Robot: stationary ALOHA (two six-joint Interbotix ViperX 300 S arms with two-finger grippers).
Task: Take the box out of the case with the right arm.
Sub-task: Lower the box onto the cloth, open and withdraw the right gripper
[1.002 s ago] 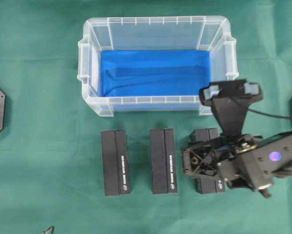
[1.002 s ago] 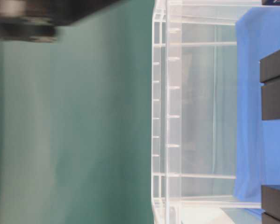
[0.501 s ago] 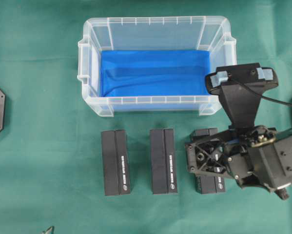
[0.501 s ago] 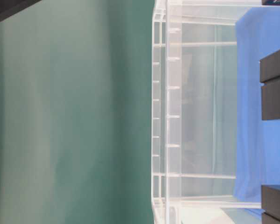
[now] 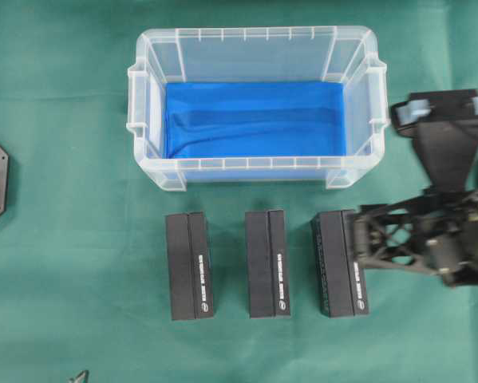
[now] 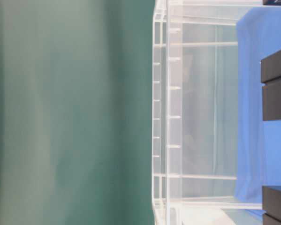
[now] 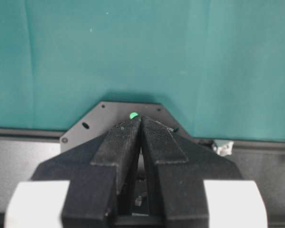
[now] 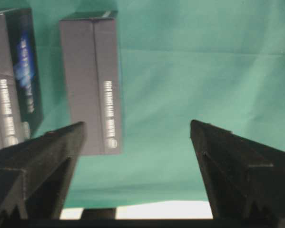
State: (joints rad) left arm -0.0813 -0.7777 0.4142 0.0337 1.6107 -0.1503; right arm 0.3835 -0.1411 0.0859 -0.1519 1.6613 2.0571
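Black boxes, three, lying in a row on the cloth (image 5: 63,199) before the case (image 5: 254,171); right gripper (image 5: 358,247) gaping wide, hovering beside the rightmost box (image 5: 338,263); left gripper (image 7: 141,124) pinching closed on nothing.

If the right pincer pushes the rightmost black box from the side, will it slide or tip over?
The rightmost black box lies flat and long on the green cloth, so it would probably slide, not tip. Its straight edges suggest stiff cardboard. The cloth may drag a little.
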